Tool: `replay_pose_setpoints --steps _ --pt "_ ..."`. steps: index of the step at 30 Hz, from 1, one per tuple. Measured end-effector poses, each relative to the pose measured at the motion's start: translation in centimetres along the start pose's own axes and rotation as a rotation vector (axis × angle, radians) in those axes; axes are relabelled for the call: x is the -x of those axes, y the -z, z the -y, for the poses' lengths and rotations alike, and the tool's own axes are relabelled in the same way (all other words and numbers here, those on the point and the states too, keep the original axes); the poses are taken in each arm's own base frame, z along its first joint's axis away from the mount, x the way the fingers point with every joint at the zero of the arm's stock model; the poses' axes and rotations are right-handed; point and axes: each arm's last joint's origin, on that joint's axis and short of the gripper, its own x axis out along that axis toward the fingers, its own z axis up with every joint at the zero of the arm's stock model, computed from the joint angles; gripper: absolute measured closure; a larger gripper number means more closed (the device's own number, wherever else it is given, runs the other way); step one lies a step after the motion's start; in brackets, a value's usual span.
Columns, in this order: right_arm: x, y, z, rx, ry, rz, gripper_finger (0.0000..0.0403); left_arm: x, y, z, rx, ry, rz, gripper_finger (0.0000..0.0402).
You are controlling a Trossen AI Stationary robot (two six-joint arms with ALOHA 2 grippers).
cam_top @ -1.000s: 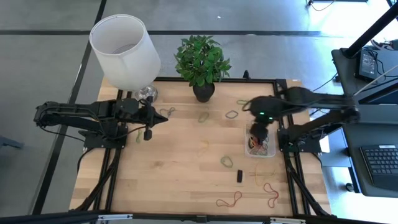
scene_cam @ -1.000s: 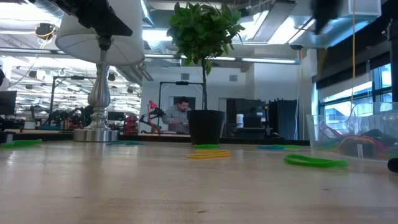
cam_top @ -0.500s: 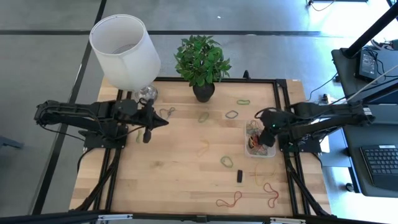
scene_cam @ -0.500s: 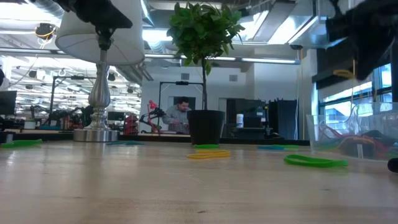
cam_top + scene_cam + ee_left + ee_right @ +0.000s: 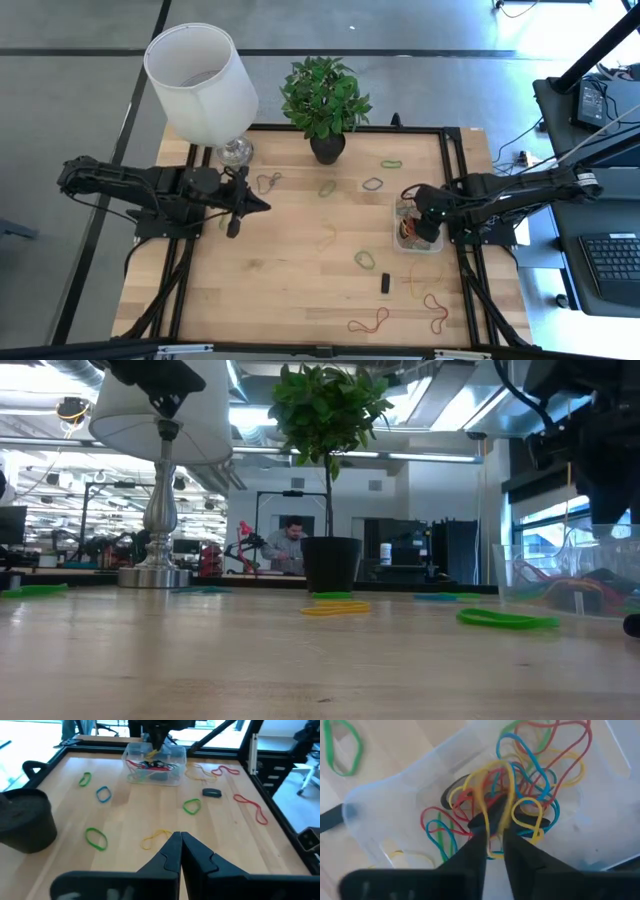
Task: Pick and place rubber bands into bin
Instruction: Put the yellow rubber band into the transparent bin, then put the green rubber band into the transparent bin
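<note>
Right gripper [image 5: 490, 832] inside bin [image 5: 395, 805], fingers slightly apart around yellow rubber band [image 5: 492, 782]; left gripper [image 5: 181, 851] closed, idle

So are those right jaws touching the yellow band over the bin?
Touching: the right wrist view shows the yellow band draped over the right gripper above the bin.

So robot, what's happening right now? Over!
Right gripper down in the bin, fingers slightly apart around a yellow rubber band. Left gripper shut, hovering over left side of table. More bands loose on the table. Nothing blocking.
</note>
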Motion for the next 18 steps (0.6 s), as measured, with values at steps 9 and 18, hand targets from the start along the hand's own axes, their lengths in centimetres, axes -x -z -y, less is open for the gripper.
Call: replay_pose_setpoints --steps 9,18 --pt "0.18 -0.06 -0.02 -0.005 0.003 0.005 0.0256 0.0 0.01 -0.05 0.003 -0.019 0.0 0.04" --pt "0.19 0.35 0.31 -0.091 0.038 -0.036 0.023 0.0 0.02 -0.05 0.009 -0.018 -0.001 0.0399"
